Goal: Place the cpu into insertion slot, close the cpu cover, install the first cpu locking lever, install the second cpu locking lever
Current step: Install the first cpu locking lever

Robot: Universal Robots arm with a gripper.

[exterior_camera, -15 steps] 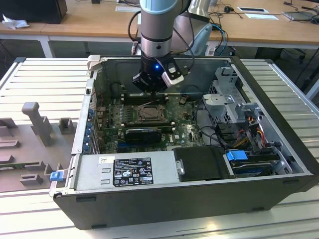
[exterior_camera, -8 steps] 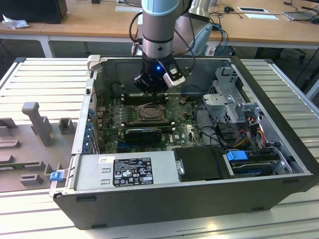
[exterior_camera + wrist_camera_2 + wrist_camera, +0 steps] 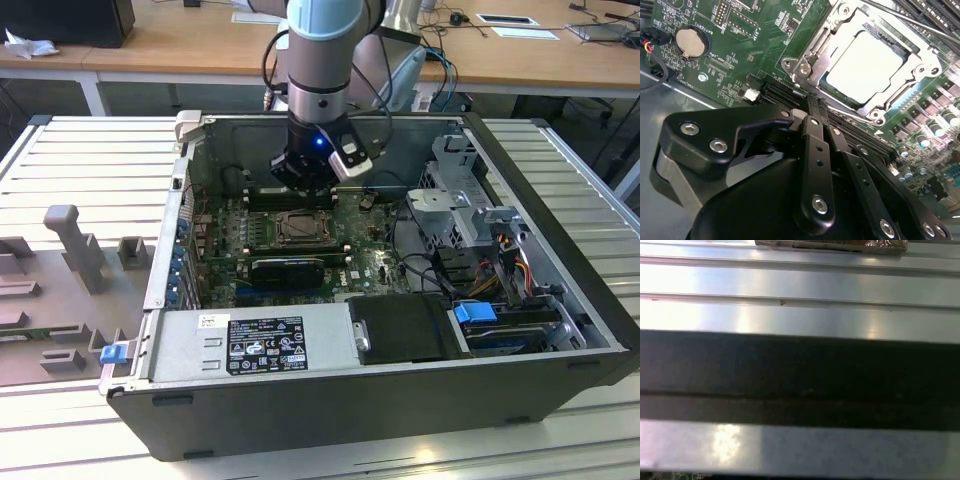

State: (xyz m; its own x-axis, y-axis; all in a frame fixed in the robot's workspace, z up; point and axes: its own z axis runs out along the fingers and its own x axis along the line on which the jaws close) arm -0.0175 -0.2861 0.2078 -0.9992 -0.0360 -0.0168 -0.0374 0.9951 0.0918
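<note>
The cpu [image 3: 865,65], a pale square chip, lies in the insertion slot [image 3: 298,228] on the green motherboard [image 3: 740,40]. The silver cpu cover [image 3: 837,32] is folded down flat around it, its cut-out showing the chip's top. A thin metal lever [image 3: 910,24] runs along one side of the socket. In the second wrist view my gripper [image 3: 812,100] is shut with nothing in it; its black fingers [image 3: 815,135] are pressed together, tips right at the socket's near edge by a corner screw. In the exterior view the gripper [image 3: 305,180] hangs just behind the socket inside the open case.
Black memory slots [image 3: 940,15] flank the socket and a long card slot [image 3: 780,92] lies beside the fingertips. A coin battery [image 3: 691,41] sits on the board. A power supply [image 3: 260,340], a drive cage [image 3: 460,200] and cables crowd the case. Grey fixtures [image 3: 75,245] stand on the table.
</note>
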